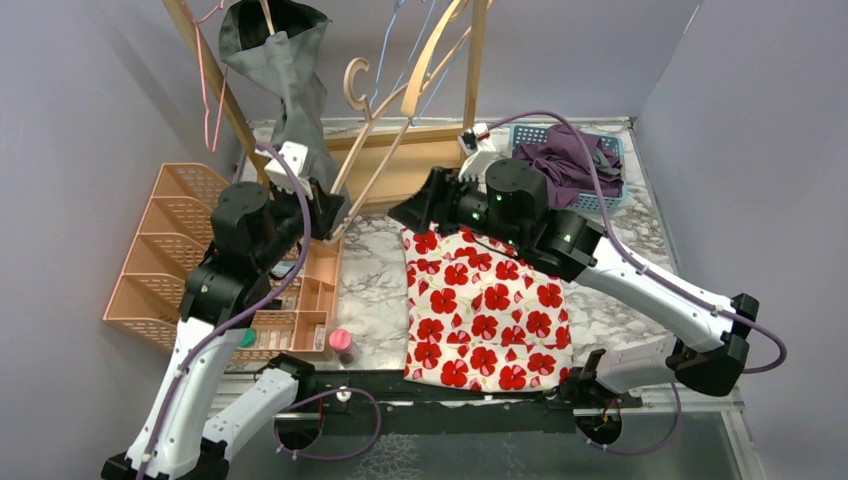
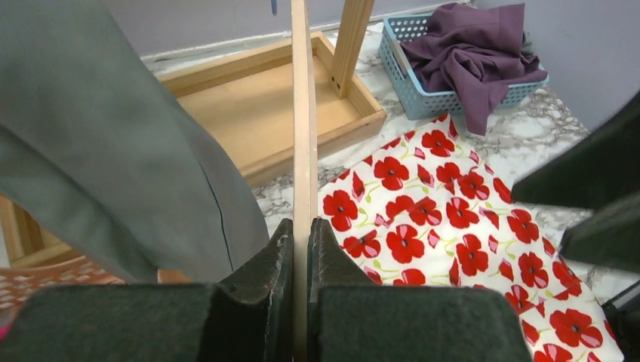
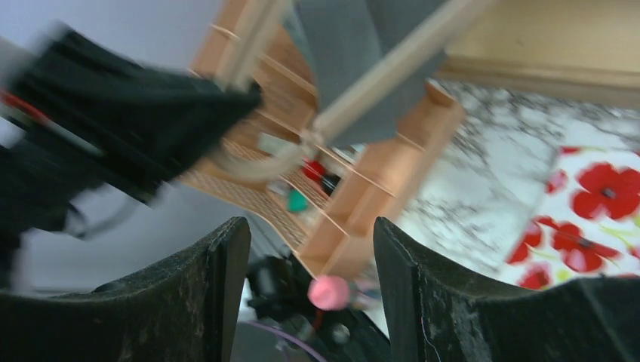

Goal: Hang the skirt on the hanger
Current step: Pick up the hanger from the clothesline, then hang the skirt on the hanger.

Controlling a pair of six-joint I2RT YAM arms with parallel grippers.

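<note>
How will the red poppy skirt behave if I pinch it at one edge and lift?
Likely floppy: the skirt lies flat with soft creases, so it should drape and fold from a single pinch. Probably light, being thin fabric. It may slide over the smooth marble table rather than bunch when pushed.

Robot lab test cell; grey partition walls (image 1: 60, 100), marble-look tabletop (image 1: 375, 290)

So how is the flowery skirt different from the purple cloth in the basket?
The skirt is white with red flowers; the purple cloth is one plain colour. The skirt lies spread flat on the table; the purple cloth is bunched up in the blue basket, spilling over its edge. Both are soft fabric.
</note>
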